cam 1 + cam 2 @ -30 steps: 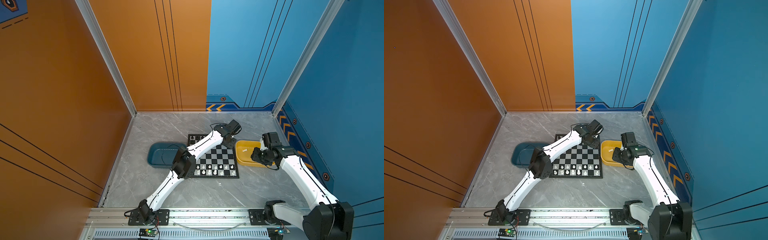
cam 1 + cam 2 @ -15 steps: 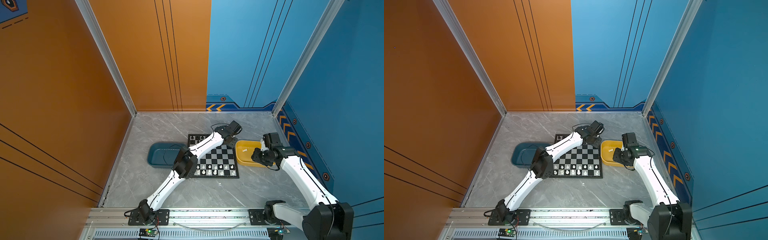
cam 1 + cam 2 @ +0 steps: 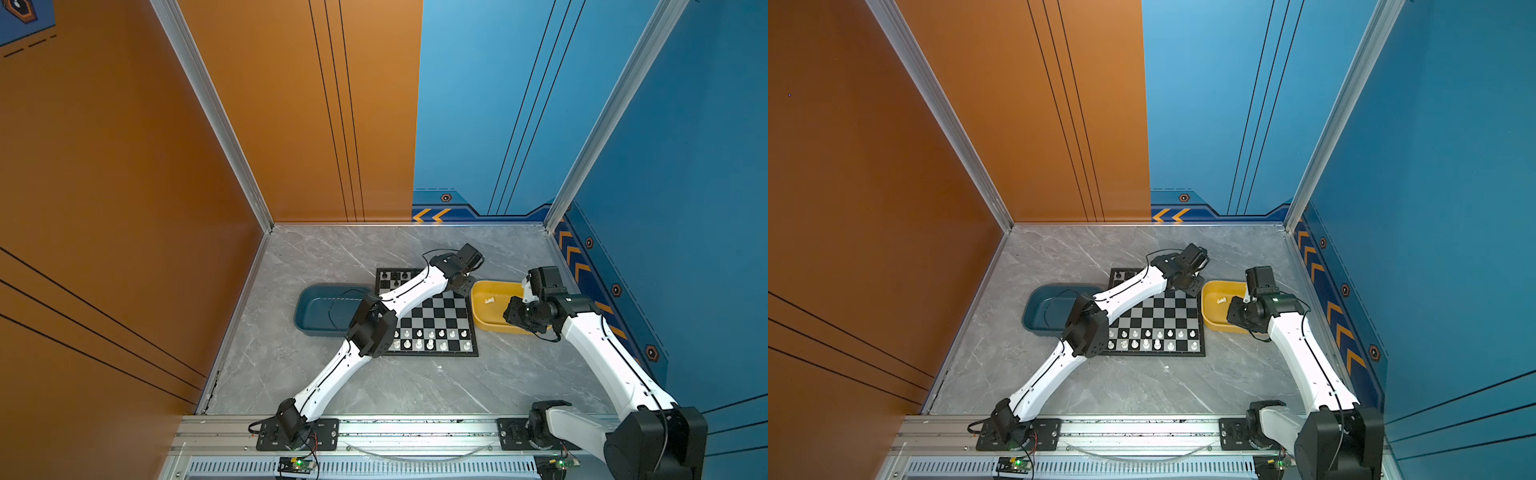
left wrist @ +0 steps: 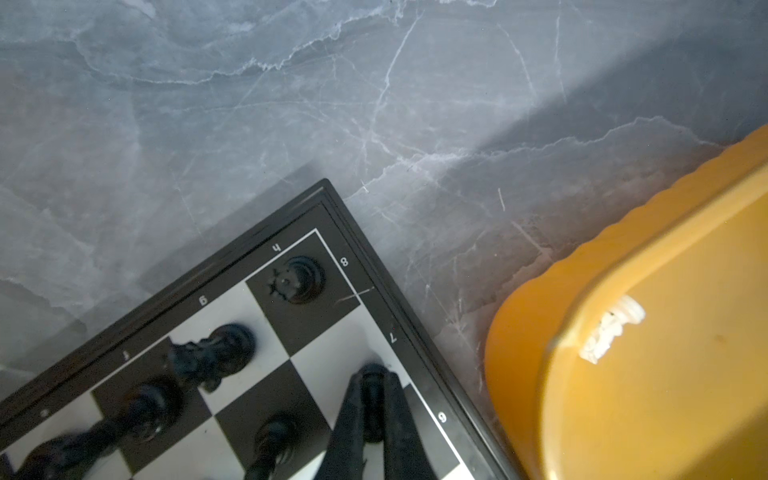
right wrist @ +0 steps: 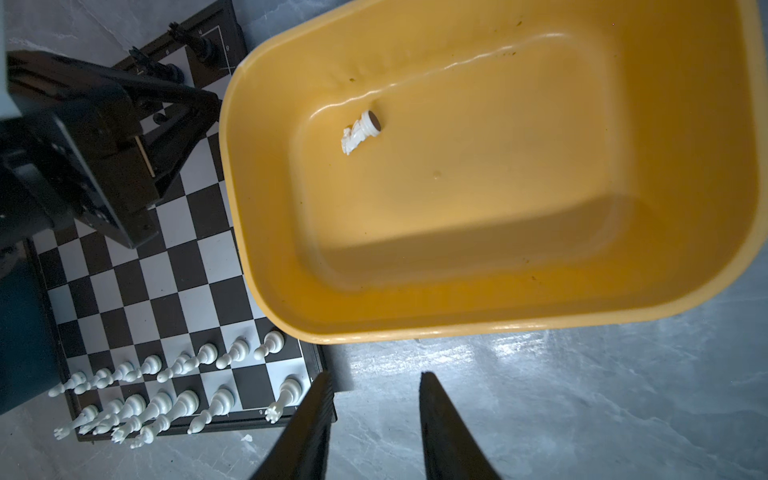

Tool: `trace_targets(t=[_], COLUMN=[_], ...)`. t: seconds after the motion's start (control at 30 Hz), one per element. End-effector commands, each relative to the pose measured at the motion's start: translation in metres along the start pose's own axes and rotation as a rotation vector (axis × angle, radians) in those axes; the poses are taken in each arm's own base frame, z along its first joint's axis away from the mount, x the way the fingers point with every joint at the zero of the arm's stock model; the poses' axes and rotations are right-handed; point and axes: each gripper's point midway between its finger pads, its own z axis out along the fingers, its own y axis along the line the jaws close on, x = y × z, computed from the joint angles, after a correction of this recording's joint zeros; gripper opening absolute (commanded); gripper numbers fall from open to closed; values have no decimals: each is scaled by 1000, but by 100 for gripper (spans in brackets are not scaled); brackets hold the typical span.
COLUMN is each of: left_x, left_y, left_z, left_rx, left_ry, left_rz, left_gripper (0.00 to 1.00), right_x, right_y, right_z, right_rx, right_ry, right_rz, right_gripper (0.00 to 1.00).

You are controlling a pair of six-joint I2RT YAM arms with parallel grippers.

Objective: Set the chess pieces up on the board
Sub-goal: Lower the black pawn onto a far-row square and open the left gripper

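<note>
The board [image 3: 440,316] [image 3: 1163,311] lies mid-table. White chess pieces [image 3: 430,338] [image 5: 183,386] fill its two near rows but for one square. Black ones [image 3: 395,275] stand along the far edge. My left gripper [image 3: 463,286] [image 4: 374,376] reaches across to the board's far right corner and is shut on a black pawn [image 4: 372,399], low over a light square next to a black rook [image 4: 299,280]. A white knight [image 3: 489,300] [image 5: 359,131] lies on its side in the yellow tray [image 3: 494,326]. My right gripper [image 3: 509,313] [image 5: 376,378] hangs open and empty by that tray's near rim.
A dark teal tray [image 3: 320,316] [image 3: 1042,311] sits left of the board, partly under the left arm. The yellow tray [image 5: 232,166] nearly touches the board's right edge. Orange and blue walls close in the grey marble table [image 3: 415,386].
</note>
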Motion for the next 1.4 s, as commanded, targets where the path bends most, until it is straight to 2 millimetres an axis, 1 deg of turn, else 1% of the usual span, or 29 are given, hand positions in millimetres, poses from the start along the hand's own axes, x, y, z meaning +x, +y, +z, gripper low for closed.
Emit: trace_targets(t=[0.0, 0.37, 0.73, 1.1, 1.23, 1.37], left_x=[8, 7, 8, 7, 4, -2], left_y=[11, 15, 14, 15, 15, 14], left_z=[9, 6, 6, 4, 1, -8], left_rx=[-42, -60, -59, -63, -62, -64], left_ry=[16, 15, 18, 15, 6, -8], left_rz=[3, 22, 27, 29, 29, 34], left_gripper=[2, 5, 17, 19, 21, 21], right_x=[8, 7, 7, 6, 6, 6], right_y=[-4, -2, -1, -1, -2, -1], right_z=[2, 4, 5, 4, 4, 3], right_rx=[9, -3, -6, -7, -6, -8], right_ry=[29, 31, 33, 29, 26, 24], right_rz=[-4, 1, 2, 3, 4, 4], right_gripper=[38, 38, 38, 38, 38, 38])
